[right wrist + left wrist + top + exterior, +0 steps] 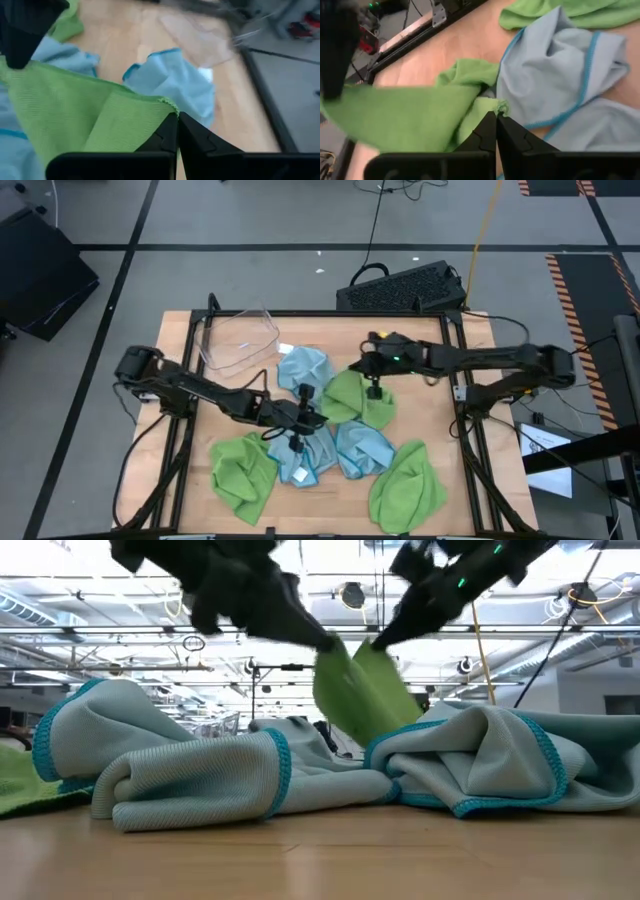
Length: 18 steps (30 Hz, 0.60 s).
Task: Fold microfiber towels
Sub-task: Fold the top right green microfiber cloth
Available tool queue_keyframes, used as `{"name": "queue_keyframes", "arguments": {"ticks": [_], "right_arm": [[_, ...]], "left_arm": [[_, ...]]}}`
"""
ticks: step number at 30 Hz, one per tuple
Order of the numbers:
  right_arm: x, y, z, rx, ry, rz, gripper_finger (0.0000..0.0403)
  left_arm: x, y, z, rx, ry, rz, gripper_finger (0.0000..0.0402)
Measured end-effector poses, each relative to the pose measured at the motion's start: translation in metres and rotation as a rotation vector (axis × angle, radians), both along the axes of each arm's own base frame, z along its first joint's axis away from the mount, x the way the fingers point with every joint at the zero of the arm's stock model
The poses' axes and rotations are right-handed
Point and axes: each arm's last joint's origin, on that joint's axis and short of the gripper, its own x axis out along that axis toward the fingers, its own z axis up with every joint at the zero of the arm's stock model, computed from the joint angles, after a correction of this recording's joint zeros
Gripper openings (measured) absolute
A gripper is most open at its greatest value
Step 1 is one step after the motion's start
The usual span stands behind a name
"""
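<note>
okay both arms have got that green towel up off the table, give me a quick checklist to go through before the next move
1. Left gripper shut on a corner of the lifted green towel: ok.
2. Right gripper shut on another edge of the same towel: ok.
3. Towel raised clear of the table: ok in the low view, where it hangs between the two grippers above the blue towels.
4. Towel spread flat between the grips: not ok, it sags and bunches.
5. Other towels free of the lifted one: cannot tell, a blue towel lies close beneath it.
6. Clear plastic bin out of the way: ok, it sits at the far left corner.
</note>
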Motion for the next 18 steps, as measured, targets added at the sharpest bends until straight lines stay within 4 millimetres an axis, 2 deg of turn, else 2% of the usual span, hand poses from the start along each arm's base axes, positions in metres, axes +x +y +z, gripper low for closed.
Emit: {"name": "queue_keyframes", "arguments": {"ticks": [4,9,15,18], "right_arm": [[-0.022,0.019,0.021,-0.008,-0.043,-0.069,0.0003],[-0.042,0.04,0.037,-0.044,-0.083,-0.088,0.0003],[-0.06,0.054,0.054,-0.098,-0.178,-0.154,0.0004],[-0.07,0.062,0.059,-0.142,-0.199,-0.188,0.0004]], "left_arm": [[-0.012,0.001,0.014,0.095,0.009,0.034,0.0007],[-0.024,0.009,0.034,0.22,-0.015,0.091,0.001],[-0.037,0.018,0.062,0.352,-0.084,0.154,0.0006],[-0.045,0.019,0.072,0.361,-0.101,0.164,0.0006]]}}
